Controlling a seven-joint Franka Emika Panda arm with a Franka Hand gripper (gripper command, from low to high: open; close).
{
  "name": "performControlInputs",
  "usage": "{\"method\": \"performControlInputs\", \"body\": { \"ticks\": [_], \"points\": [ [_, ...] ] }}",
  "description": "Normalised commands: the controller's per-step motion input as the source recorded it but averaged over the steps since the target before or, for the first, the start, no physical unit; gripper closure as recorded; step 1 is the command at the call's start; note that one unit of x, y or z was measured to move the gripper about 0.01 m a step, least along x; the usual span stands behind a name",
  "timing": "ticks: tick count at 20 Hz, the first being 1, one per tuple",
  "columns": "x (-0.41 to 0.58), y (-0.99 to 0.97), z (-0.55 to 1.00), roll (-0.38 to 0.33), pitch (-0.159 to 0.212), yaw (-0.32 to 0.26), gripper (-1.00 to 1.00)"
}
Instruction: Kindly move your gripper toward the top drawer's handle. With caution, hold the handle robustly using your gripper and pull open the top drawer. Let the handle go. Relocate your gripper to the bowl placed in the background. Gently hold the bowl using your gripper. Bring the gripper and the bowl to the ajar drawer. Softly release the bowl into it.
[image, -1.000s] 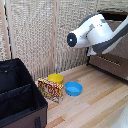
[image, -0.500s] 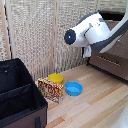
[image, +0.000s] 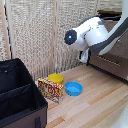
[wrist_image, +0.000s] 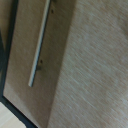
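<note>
Silver handle (wrist_image: 41, 45) on drawer front (wrist_image: 75, 70)

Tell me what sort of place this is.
Probably a staged room corner for robot trials: a wooden surface, a woven folding screen as backdrop, and a grey-brown dresser by the white robot arm.

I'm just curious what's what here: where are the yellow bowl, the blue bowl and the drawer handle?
Yellow bowl (image: 55, 78), exterior view, on its rim.
Blue bowl (image: 73, 88), exterior view, on its middle.
Handle (wrist_image: 40, 47), wrist view, on the bar's middle.
</note>
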Motion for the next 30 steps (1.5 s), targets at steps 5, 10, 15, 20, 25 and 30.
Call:
{"method": "performControlInputs", "body": {
  "ticks": [5, 10, 15, 20, 25, 30],
  "points": [
    [0.281, 0.11, 0.05, 0.289, 0.005, -0.205, -1.0],
    [0.161, 0.12, 0.15, 0.225, -0.015, -0.235, -1.0],
    [0.159, 0.13, 0.09, 0.265, -0.006, -0.231, -1.0],
    [0.175, 0.16, 0.01, 0.329, 0.0, -0.216, -1.0],
    [0.186, 0.17, 0.0, 0.34, 0.0, -0.209, -1.0],
    [0.187, 0.16, 0.02, 0.319, 0.0, -0.212, -1.0]
  ]
}}
